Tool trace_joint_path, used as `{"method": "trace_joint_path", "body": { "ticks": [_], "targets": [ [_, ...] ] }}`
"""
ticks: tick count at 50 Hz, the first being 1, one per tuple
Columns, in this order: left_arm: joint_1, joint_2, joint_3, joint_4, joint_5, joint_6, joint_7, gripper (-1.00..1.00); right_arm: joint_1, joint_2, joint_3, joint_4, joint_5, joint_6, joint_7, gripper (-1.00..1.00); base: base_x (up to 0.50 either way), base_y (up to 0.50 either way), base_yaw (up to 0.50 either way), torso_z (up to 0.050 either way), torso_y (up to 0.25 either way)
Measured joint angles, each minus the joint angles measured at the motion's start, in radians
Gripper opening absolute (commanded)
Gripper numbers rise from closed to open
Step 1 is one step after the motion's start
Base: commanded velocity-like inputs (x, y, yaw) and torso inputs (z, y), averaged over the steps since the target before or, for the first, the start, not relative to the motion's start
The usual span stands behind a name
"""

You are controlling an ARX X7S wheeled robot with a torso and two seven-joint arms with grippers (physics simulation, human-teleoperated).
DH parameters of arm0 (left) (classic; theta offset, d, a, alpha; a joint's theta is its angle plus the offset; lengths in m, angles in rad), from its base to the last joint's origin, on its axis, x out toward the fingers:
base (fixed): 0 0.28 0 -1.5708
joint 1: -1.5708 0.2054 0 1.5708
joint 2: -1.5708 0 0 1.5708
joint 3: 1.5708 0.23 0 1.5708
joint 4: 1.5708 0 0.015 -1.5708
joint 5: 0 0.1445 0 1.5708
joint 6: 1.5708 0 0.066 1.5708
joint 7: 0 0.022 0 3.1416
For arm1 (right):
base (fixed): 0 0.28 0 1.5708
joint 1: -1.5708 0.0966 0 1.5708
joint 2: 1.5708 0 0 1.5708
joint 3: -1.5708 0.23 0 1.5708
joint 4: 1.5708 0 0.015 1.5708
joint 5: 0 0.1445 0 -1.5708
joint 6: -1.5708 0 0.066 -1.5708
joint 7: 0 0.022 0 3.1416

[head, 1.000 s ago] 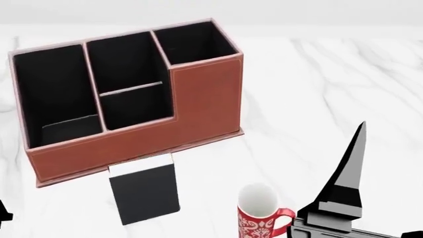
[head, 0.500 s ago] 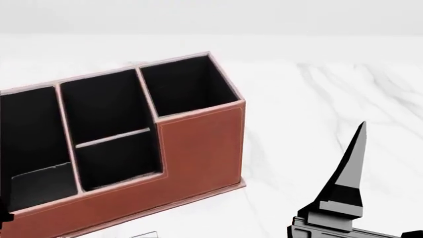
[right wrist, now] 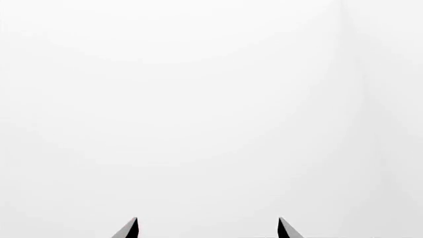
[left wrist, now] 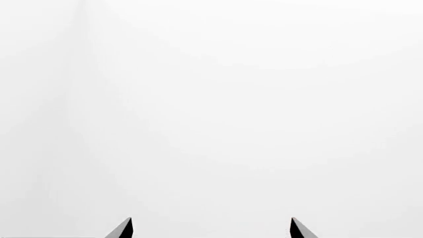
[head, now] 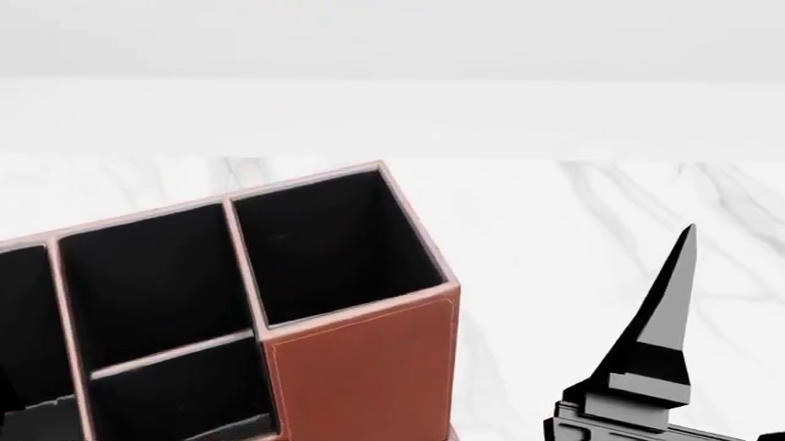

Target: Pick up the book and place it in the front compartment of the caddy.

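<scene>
The caddy [head: 356,367], left of the right claw [right wrist: 206,229], is cut off by the head view's left and lower edges. Both wrist views show only fingertips [left wrist: 122,229].

No text, label, brand, number or sign could be read anywhere. The caddy [head: 356,367] showed only plain leather-look panels with pale stitching, and the marble table [head: 589,211] bore only grey veining. Both wrist views were blank white, perhaps washed out.
</scene>
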Motion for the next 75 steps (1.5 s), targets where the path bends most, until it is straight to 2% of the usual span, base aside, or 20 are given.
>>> {"method": "trace_joint_path", "body": {
  "ticks": [21, 57, 64, 75],
  "targets": [
    [-0.005, -0.033, 0.013, -0.009, -0.03, 0.008, -0.043, 1.0, -0.001, 0.018, -0.012, 0.005, 0.005, 0.004, 0.029, 1.0, 0.0, 0.44, 0.0, 0.0, 0.0],
    [-0.025, -0.091, 0.047, -0.005, -0.088, -0.006, -0.11, 1.0, -0.022, 0.027, -0.007, 0.01, 0.004, -0.06, 0.022, 1.0, 0.0, 0.0, 0.0, 0.049, 0.0],
    [-0.045, -0.109, 0.037, -0.006, -0.194, -0.023, -0.118, 1.0, -0.024, 0.032, -0.008, 0.011, 0.005, -0.066, 0.024, 1.0, 0.0, 0.0, 0.0, 0.011, 0.0],
    [-0.136, -0.169, 0.066, -0.017, -0.383, -0.024, -0.023, 1.0, -0.031, 0.037, -0.007, 0.017, 0.003, -0.077, 0.024, 1.0, 0.0, 0.0, 0.0, 0.0, 0.0]
  ]
}}
